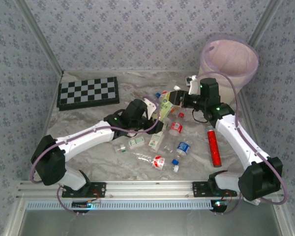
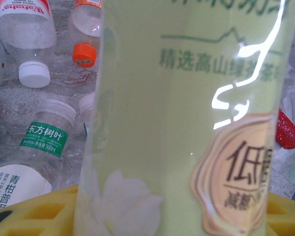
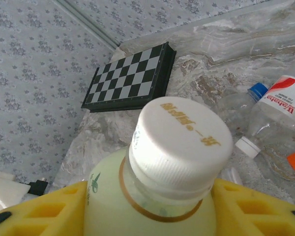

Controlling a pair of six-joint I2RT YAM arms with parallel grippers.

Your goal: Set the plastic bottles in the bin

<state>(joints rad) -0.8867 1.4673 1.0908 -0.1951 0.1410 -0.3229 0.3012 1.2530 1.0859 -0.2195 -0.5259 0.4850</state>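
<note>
A pale green bottle (image 1: pixel 163 109) with a white cap (image 3: pixel 182 142) hangs above the middle of the table, held from both ends. My left gripper (image 1: pixel 155 118) is shut on its labelled body (image 2: pixel 187 123), with yellow fingers (image 2: pixel 39 209) on either side. My right gripper (image 1: pixel 176 98) is closed around the shoulder just under the cap, its yellow fingers (image 3: pixel 49 206) against the bottle. Several other plastic bottles lie on the table below, among them a red-labelled one (image 1: pixel 175 127) and a blue-labelled one (image 1: pixel 183 147). The bin (image 1: pixel 254 56), cream with a pink liner, stands at the far right.
A black-and-white checkerboard (image 1: pixel 88 92) lies at the far left. A slim red cylinder (image 1: pixel 215 147) lies beside the right arm. Small bottles (image 1: pixel 136 142) are scattered near the front centre. Patterned walls close in the table on three sides.
</note>
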